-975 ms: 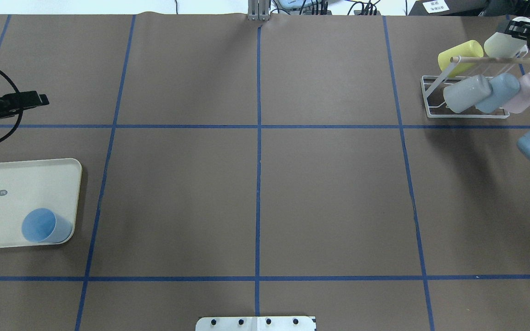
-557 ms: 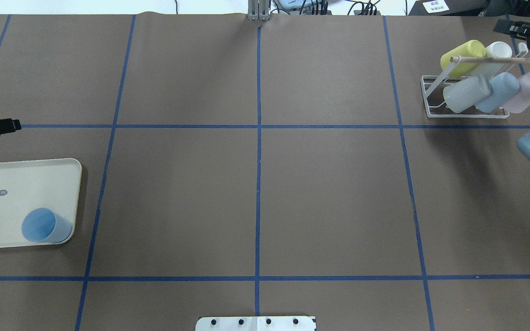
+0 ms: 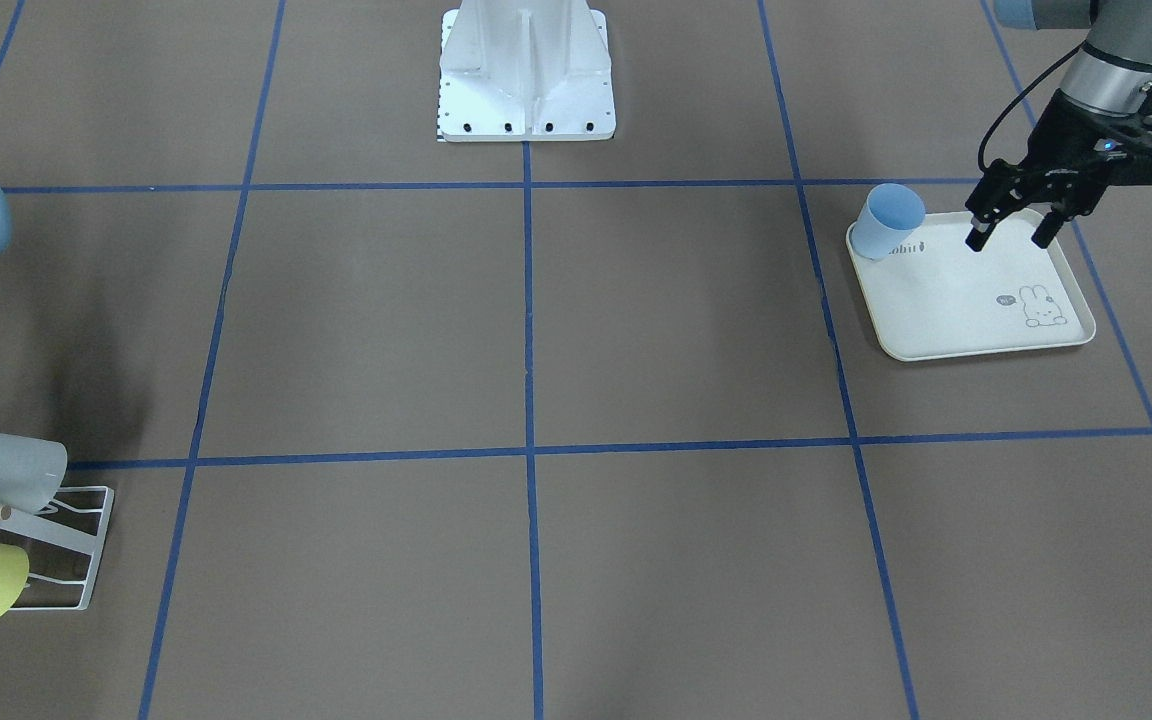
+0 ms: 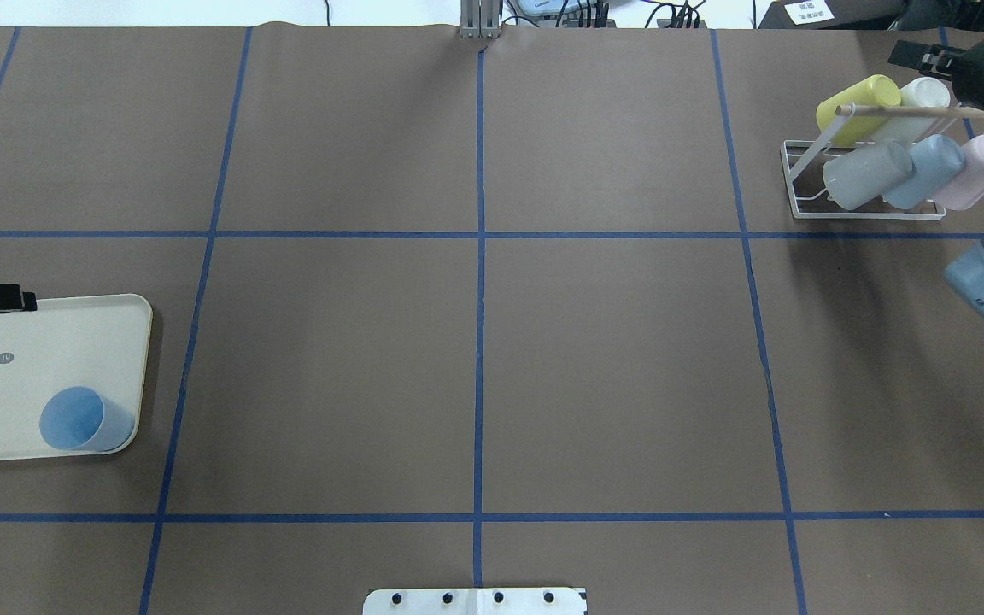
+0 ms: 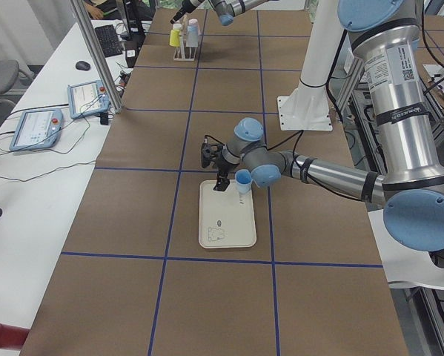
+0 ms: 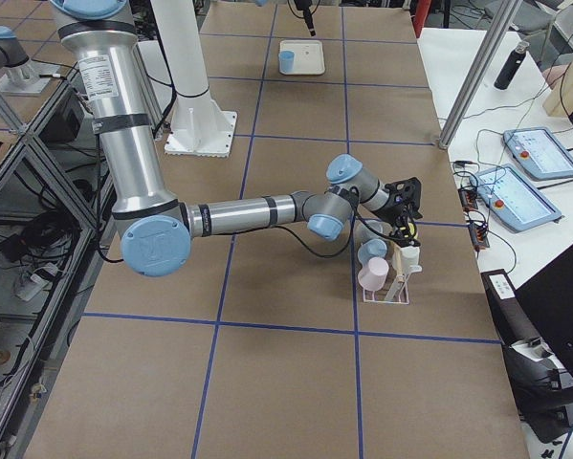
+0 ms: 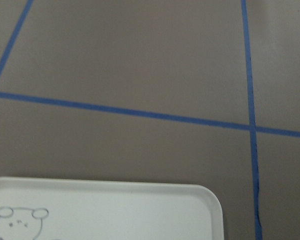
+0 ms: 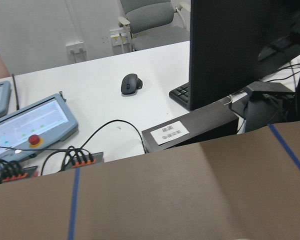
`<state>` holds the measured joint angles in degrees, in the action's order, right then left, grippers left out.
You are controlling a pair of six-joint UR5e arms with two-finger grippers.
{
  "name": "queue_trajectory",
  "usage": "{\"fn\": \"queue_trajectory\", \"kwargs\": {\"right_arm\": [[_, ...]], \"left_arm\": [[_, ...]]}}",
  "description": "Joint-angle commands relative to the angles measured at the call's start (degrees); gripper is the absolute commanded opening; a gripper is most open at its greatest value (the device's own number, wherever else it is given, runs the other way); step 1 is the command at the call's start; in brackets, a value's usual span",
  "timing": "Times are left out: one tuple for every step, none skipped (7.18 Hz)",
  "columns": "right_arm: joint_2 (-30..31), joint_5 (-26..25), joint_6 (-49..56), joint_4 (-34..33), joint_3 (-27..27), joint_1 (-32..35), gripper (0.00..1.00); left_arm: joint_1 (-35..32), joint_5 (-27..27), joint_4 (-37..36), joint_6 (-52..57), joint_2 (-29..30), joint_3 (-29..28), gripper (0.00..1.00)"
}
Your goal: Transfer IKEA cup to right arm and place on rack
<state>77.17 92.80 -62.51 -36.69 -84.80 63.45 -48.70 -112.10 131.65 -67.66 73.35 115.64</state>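
Brown bench (image 4: pixel 475 342); cup (image 4: pixel 82 420) stood upright at a corner of the tray (image 4: pixel 73 333); left end effector (image 3: pixel 1007 243) held open over that tray, seemingly readied for grasping.

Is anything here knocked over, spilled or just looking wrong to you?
Nothing stands out. The blue cup stands upright in a corner of the tray, with the left pincer open nearby. The cups on the rack lean at an angle, but that seems to be how it holds them.
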Motion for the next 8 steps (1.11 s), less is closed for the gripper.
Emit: {"fn": "queue_trajectory", "kwargs": {"right_arm": [[0.09,6.31,-2.79,-0.14,-6.22,-0.44,0.97],[0.35,8.43,-2.80,-0.31,-9.04,-0.35,0.98],[1.31,10.62,-3.93,-0.31,-11.24,-0.35,0.98],[1.58,10.91,-6.64,-0.23,-12.22,-0.35,0.98],[1.58,11.00,-7.27,-0.14,-12.49,-0.35,0.98],[1.50,11.00,-7.28,0.04,-12.40,-0.52,0.98],[1.50,12.30,-8.24,0.12,-12.66,-0.52,0.98],[1.50,15.88,-10.33,0.21,-13.80,-0.52,0.98]], "left_arm": [[7.19,-2.60,-3.06,-3.43,-0.22,-1.10,1.00],[8.09,-2.86,-2.98,-3.53,-0.22,-1.98,1.00],[9.66,-3.21,-2.98,-3.62,-0.22,-1.91,1.00],[9.85,-3.65,-2.98,-3.62,-0.22,-1.82,1.00],[10.20,-3.74,-2.98,-3.62,-0.57,-1.90,0.77],[10.38,-3.83,-2.89,-3.53,-1.27,-1.82,0.09],[10.38,-3.83,-2.89,-3.53,-1.10,-1.73,0.00],[10.38,-3.83,-2.89,-3.53,-1.02,-1.56,0.00]]}}
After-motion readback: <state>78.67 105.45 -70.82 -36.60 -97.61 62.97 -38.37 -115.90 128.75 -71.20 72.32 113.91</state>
